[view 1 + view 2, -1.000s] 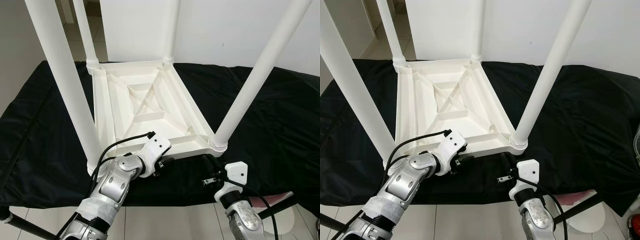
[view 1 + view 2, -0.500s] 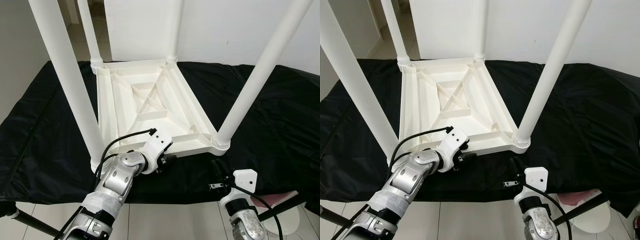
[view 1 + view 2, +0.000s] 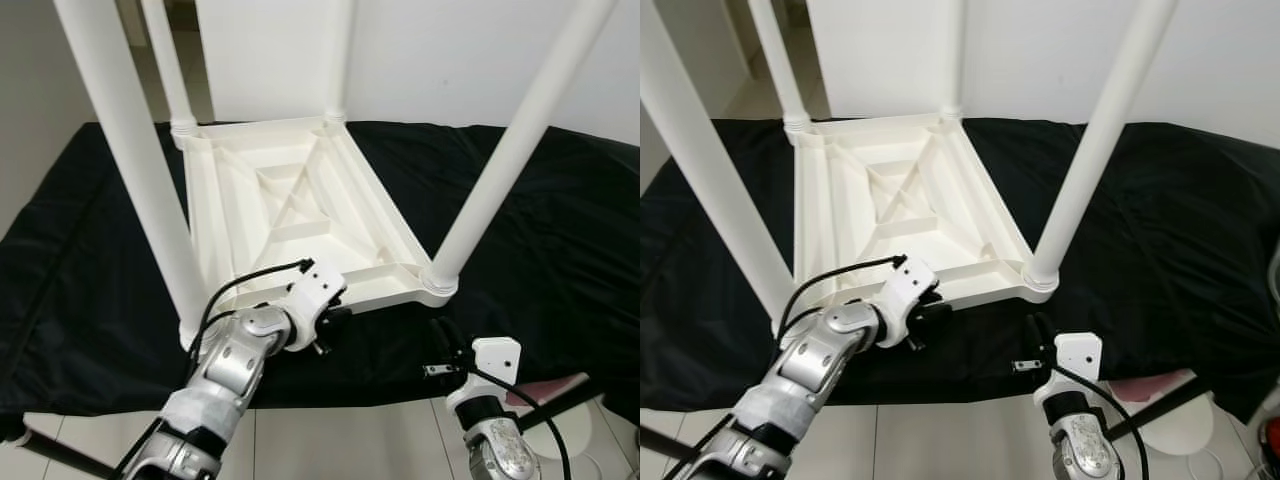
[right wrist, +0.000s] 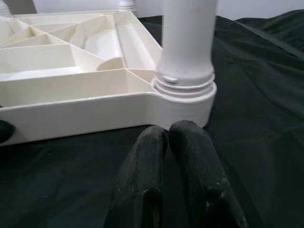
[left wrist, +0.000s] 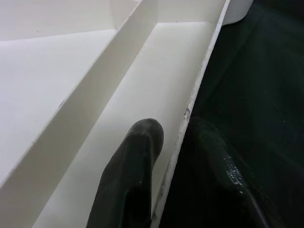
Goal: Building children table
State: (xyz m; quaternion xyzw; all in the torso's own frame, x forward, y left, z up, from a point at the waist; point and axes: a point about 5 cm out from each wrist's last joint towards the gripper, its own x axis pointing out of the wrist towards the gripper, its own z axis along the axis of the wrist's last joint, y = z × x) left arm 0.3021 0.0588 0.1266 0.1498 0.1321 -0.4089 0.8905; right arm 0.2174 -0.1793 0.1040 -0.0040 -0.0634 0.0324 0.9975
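On the black cloth: black cloth (image 3: 540,230) covers the work surface from 9 to 3 o'clock; pale floor (image 3: 330,440) shows along the near edge.
Table: white children's table (image 3: 300,210) lies upside down at the centre of the cloth, ribbed underside up, four legs standing upward. Its place on the cloth matches half a second ago; the slight shift of the whole scene is the camera's.
Near-right leg: leg (image 3: 500,150) sits in its corner socket at about 4 o'clock of the tabletop.
Left gripper: left gripper (image 5: 178,142) is at the table's near rim, about 7 o'clock, as it was before. One finger lies inside the rim's channel, the other outside on the cloth; the fingers stand apart astride the thin rim wall, not closed on it.
Right gripper: right gripper (image 4: 167,137) hovers over the cloth at 5 o'clock, just short of the near-right corner, slightly farther right than a second ago. Its fingers are pressed together, holding nothing.
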